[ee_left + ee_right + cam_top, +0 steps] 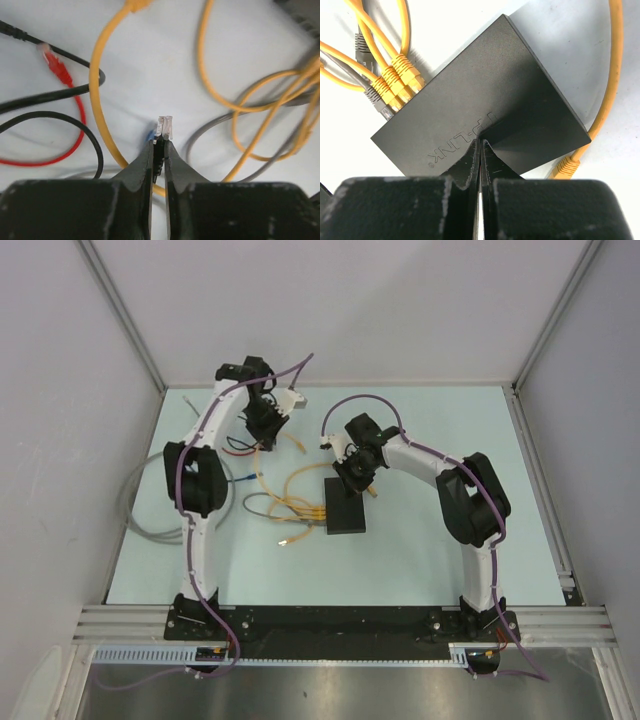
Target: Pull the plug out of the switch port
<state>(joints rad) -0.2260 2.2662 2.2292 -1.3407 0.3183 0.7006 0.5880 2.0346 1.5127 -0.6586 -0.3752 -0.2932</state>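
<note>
The switch [520, 90] is a flat black box marked TP-LINK, lying mid-table [345, 510]. Three yellow plugs [407, 72] and a grey plug [377, 95] sit in the sockets on its left edge. My right gripper [481, 143] is shut and empty, with its tips resting on the switch's top; it also shows in the top view [352, 480]. My left gripper [163, 142] is shut on a clear plug [165, 127] with a black boot, held clear of the switch above loose cables. In the top view the left gripper [268, 425] is at the back left, away from the switch.
Loose yellow cables [95, 75], a red cable [57, 67] and black cables [30, 120] lie under the left gripper. A free yellow plug [565, 167] lies by the switch's right corner. A grey cable loop [150, 525] hangs off the table's left edge.
</note>
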